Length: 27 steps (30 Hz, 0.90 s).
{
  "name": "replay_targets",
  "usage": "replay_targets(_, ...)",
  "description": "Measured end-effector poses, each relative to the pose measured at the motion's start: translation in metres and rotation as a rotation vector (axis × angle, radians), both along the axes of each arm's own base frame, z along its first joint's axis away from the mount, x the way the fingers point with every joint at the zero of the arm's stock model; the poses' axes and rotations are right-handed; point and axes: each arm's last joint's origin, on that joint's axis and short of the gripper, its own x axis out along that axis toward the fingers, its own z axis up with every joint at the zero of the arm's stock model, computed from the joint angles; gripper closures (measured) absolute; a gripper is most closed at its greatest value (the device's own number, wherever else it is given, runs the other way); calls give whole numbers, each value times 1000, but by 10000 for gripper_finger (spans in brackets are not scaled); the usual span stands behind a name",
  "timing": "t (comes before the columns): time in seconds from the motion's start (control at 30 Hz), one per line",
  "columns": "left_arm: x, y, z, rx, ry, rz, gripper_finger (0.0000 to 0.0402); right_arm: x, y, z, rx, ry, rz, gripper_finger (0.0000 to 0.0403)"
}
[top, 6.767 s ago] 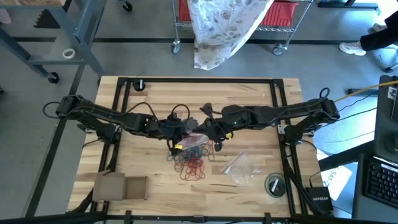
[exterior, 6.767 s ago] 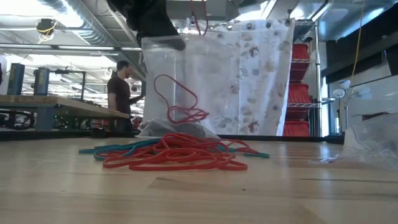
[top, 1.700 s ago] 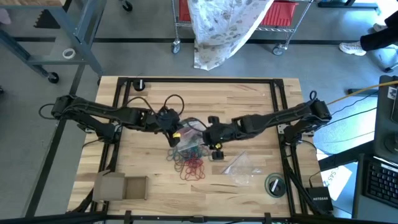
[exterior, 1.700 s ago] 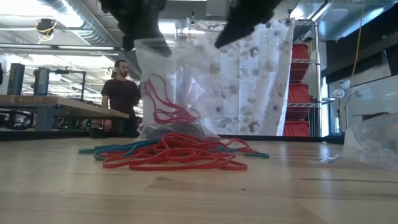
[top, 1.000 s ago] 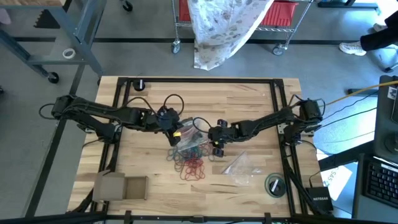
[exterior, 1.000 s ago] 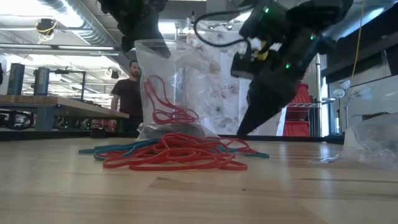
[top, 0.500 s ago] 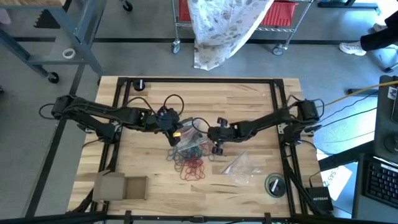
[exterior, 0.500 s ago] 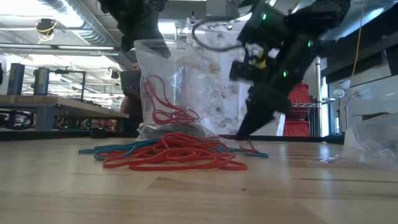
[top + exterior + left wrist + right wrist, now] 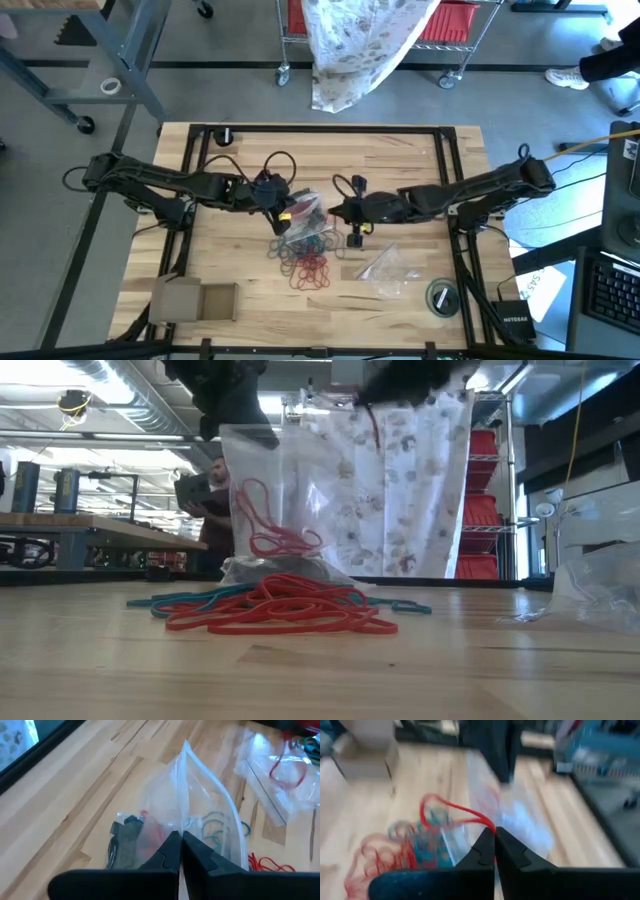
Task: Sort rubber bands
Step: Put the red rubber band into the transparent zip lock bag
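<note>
My left pincer [image 9: 179,851] is pressed together on the upper edge of a clear plastic bag [image 9: 186,805], holding it upright over the wooden table [image 9: 400,160]. Through the bag's wall in the low view I see a few red loops [image 9: 270,525] hanging inside, down to its bottom.

My right pincer [image 9: 494,851] is also pinched together, and a single red rubber band [image 9: 451,810] dangles from its tips. It hangs up beside the bag's mouth, on the side away from my left pincer; in the low view the red band [image 9: 374,420] shows next to the bag's top.

The pile of rubber bands [image 9: 308,255] lies on the table just in front of the bag, toward the near edge: teal ones [image 9: 312,240] closest to the bag, red ones [image 9: 306,268] beyond them. A second clear bag [image 9: 385,268] lies flat near the pile, on my right arm's side. A cardboard box [image 9: 195,300] sits well apart from the bag, at the near corner on my left arm's side. A person [image 9: 212,510] stands in the room behind the bag.
</note>
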Motion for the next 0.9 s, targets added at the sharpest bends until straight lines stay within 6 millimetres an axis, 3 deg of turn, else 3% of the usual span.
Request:
replay_targets(0.17,2,-5,0,17,-7,-34,401,14,2,30,-61,-153,38,402)
replay_targets(0.37,3,-13,2,21,-29,-66,401,21,-11,40,-54,-266,36,402)
replay_targets(0.7,4,-13,3,-3,-57,-49,401,47,-16,15,-38,-262,58,403)
replay_targets(0.9,4,-13,3,-9,-57,-44,401,49,-19,4,-90,-188,11,403)
